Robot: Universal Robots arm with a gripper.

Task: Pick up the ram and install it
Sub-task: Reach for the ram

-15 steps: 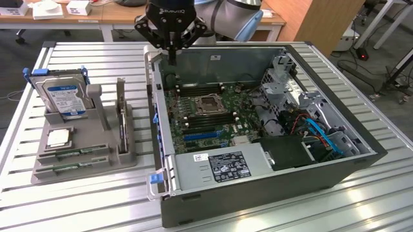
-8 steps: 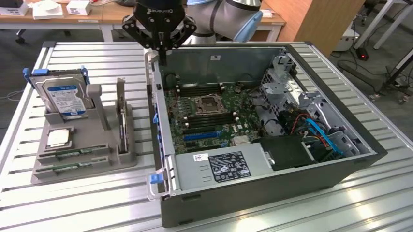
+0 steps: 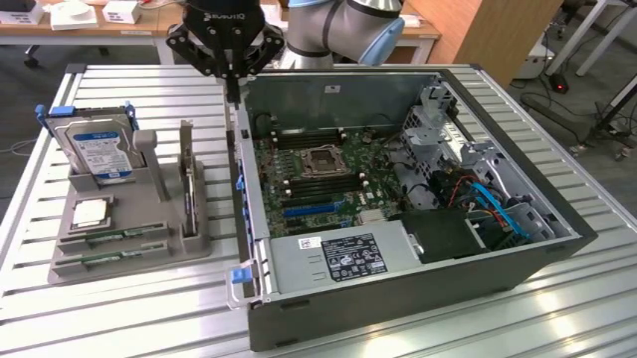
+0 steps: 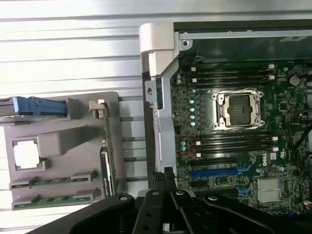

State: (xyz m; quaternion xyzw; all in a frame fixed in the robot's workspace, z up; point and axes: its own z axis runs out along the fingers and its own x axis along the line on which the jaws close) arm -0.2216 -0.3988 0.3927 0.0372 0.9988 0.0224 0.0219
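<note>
In the exterior view the black end effector (image 3: 232, 95) hangs with its fingers pressed together and nothing between them, over the near wall of the open dark-grey computer case (image 3: 398, 298), at the side that faces the grey plastic parts holder (image 3: 149, 257) on the slatted aluminium bench (image 3: 119, 321). The ram (image 3: 188, 186), a long thin green circuit-board stick, stands on edge in one of the holder's front slots, well apart from the end effector (two green sticks (image 3: 107, 239) sit in the front slots, so which one is meant is open). The silver hard drive with a blue label (image 3: 100, 149) and the small square silver processor chip (image 3: 89, 212) sit in the same holder. In the wrist view the end effector (image 4: 164, 181) sits just inside the case's edge, with an expansion card beside it across that wall, the ram farther left and the black memory slots (image 4: 234, 73) of the green motherboard (image 4: 287, 122) unfilled. The pick-up seems not yet begun; a grasp would need the fingers parted and lined up across the stick's thin edge.
</note>
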